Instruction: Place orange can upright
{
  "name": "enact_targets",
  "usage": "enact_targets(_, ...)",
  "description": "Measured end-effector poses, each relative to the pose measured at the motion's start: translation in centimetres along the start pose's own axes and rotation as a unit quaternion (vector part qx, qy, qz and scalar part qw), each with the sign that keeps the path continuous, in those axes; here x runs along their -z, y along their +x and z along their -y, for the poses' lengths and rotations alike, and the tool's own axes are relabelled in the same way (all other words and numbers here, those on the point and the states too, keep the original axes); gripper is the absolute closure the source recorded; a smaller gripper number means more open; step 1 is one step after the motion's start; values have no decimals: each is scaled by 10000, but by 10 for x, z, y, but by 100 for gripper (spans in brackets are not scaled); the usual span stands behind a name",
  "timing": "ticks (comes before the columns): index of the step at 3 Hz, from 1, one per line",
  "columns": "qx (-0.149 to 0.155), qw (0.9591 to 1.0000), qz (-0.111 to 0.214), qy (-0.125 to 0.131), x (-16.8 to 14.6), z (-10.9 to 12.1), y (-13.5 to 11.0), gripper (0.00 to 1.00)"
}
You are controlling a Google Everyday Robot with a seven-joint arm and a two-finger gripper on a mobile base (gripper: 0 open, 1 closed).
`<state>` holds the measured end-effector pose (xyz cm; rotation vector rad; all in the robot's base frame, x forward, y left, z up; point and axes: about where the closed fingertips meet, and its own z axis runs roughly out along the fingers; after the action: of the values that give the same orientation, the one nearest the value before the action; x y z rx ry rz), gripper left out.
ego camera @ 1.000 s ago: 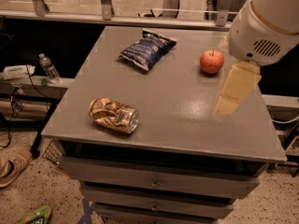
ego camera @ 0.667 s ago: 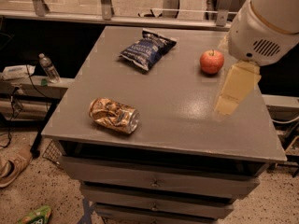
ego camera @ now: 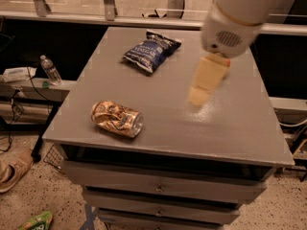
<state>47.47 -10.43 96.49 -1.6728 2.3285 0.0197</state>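
Note:
The orange can lies on its side near the front left of the grey table. It is dented, orange-gold, with its silver top facing right. My gripper hangs from the white arm above the middle right of the table, well to the right of the can and apart from it. It holds nothing that I can see.
A dark blue snack bag lies at the back of the table. Drawers sit below the table front. A water bottle stands on a low shelf at the left. Shoes lie on the floor. The red apple is hidden behind the arm.
The arm and gripper have swung left toward the table's middle and now cover the apple. The can and the bag have not moved.

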Motion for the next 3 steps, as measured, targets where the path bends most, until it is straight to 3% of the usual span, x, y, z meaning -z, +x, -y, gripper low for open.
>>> enact_targets(1, -197, 9991, -291, -246, -32, 3, -57, 0)
enact_targets(3, -621, 9953, -619, -408, -78, -24, -130, 0)
